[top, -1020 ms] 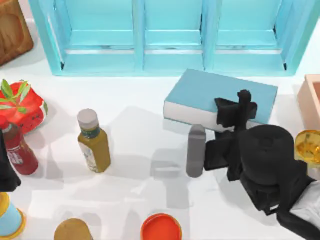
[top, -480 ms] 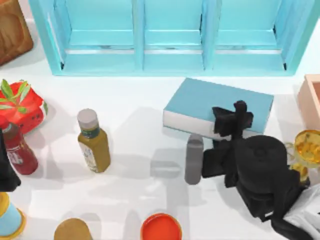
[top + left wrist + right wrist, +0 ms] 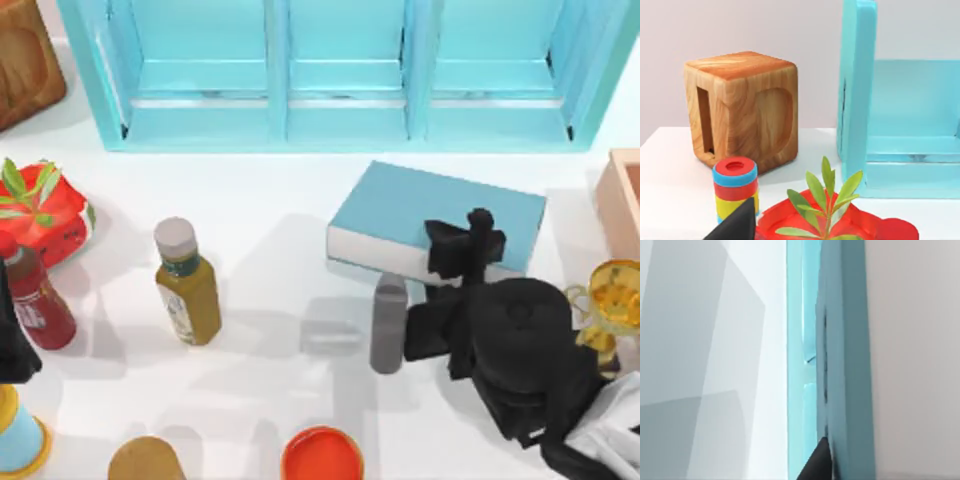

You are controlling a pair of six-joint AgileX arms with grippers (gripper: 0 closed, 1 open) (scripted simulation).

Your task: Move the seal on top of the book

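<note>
The light teal book (image 3: 420, 205) lies flat in front of the shelf, right of centre, white page edges facing the table's front. My right gripper (image 3: 468, 240) hangs over the book's front edge, its black wrist just behind it toward the front right. The seal is hidden. In the right wrist view a dark fingertip (image 3: 817, 465) shows against the teal shelf (image 3: 840, 365). My left arm (image 3: 8, 335) is parked at the table's left edge; its fingertip (image 3: 735, 227) shows in the left wrist view.
A grey cylinder (image 3: 388, 322) stands just left of the right wrist. A yellow bottle (image 3: 187, 290), dark red bottle (image 3: 35, 300), red dish (image 3: 40, 210), wooden block (image 3: 25, 60), orange lid (image 3: 322, 455), gold trophy (image 3: 612, 295) and teal shelf (image 3: 340, 80) surround the work area.
The book has slid slightly toward the table's front. The grey cylinder shifted the same way. My right arm has edged forward and left over the book's front edge.
</note>
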